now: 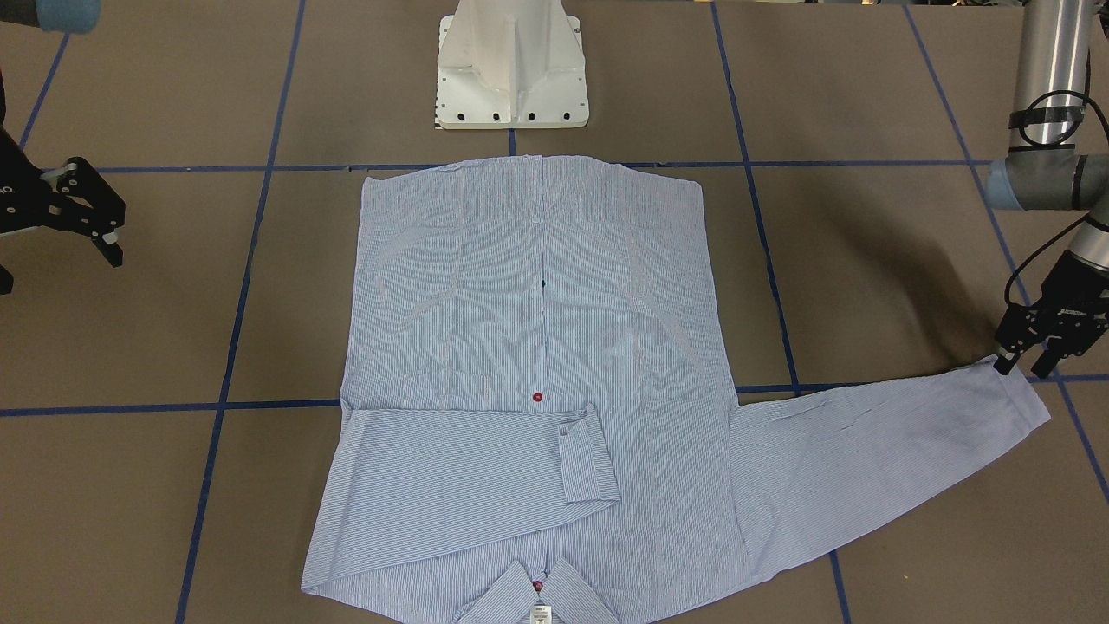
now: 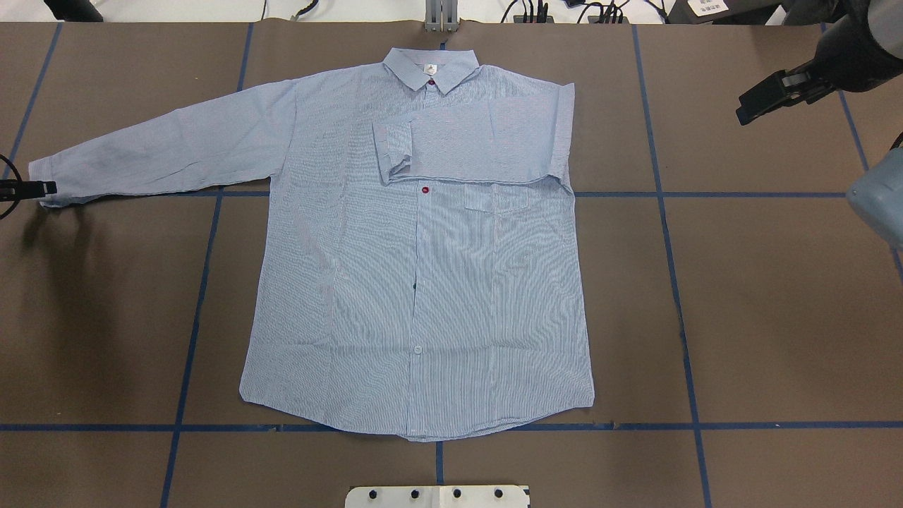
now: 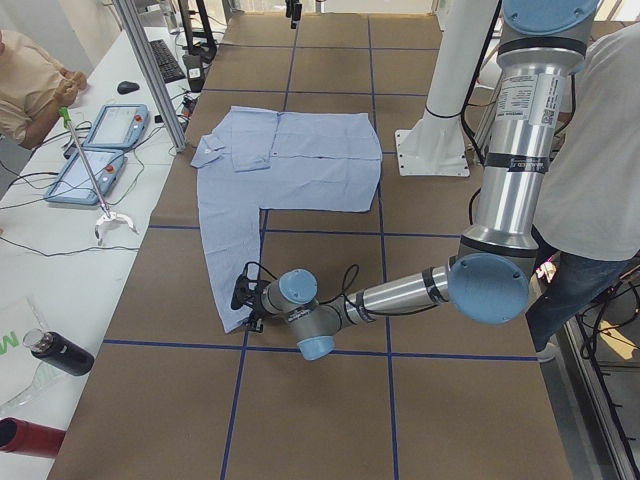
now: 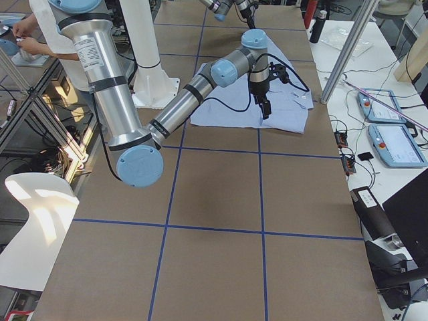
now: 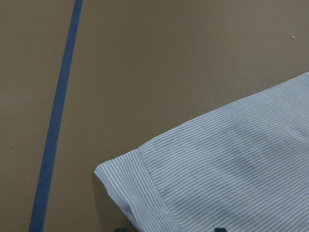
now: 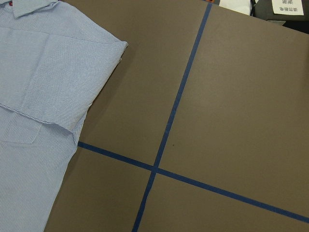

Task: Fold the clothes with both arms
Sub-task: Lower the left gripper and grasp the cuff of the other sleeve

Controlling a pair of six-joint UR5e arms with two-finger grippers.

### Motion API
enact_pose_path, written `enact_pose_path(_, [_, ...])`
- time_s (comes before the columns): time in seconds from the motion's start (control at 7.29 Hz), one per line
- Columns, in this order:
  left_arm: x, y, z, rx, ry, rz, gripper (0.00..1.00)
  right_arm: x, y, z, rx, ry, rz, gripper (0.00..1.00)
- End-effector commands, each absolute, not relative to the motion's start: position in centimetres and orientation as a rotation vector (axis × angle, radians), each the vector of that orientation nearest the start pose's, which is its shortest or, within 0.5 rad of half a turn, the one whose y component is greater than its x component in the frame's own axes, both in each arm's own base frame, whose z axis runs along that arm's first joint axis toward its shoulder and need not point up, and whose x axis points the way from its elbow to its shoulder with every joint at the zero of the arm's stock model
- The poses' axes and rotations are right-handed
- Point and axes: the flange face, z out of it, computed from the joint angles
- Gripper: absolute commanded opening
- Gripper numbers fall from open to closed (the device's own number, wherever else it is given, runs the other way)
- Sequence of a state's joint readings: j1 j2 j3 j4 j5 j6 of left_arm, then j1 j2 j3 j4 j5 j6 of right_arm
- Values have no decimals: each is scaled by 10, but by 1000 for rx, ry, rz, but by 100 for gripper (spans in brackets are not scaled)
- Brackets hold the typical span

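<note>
Shirt (image 2: pixel 423 296): flat, front up and buttoned, in the middle of the brown tabletop (image 2: pixel 741 296). The collar (image 2: pixel 430 69) is toward the top of the overhead view and the hem toward the bottom.
Folded sleeve (image 2: pixel 480 141): laid across the chest just under the collar. Its cuff end is near the button line, and it sits above the chest pocket (image 2: pixel 496 203).
Open sleeve (image 2: pixel 176 148): stretched flat to the left edge of the overhead view. Its cuff (image 5: pixel 133 191) lies on bare tabletop, near a blue tape line (image 5: pixel 55 116).
Left gripper (image 1: pixel 1024 371): low at that cuff, right side of the front-facing view. The fingers are spread, and the wrist view shows a tip on either side of the cuff end. Nothing looks pinched yet.
Right gripper (image 1: pixel 113 244): left edge of the front-facing view, raised, fingers spread and holding nothing. It is well apart from the shirt.
Step in hand: by my reading the second sleeve fold, with the grasp on the cuff about to be made.
Next move calls for: closing on the cuff so both cloth layers are caught. Then lift just clear of the tabletop, carry the sleeve across the chest toward the right of the overhead view, and lay it over or just below the folded sleeve.
Watch for: the shoulder and body dragging along if the lift runs high or fast.
After that: body folds, probably needing both arms.
</note>
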State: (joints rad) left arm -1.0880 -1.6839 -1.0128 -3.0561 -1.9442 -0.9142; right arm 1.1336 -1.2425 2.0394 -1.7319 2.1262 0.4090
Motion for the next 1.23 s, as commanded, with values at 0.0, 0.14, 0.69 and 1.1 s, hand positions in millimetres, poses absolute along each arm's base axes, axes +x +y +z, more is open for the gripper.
enact_pose_path(0.0, [163,-513,716,570,922,-191,48,-156,-524,292,346,-746,-198,100])
enact_pose_path(0.14, [162,-512,717,570,923,-192,18,-156,-524,292,344,-746,-196,100])
enact_pose_path(0.69, [168,-513,677,614,1010,-136,0,-155,-523,292,344,-746,-195,100])
enact_pose_path(1.1, [185,-547,583,635,1049,-154,0,-155,-523,292,345,-747,-192,100])
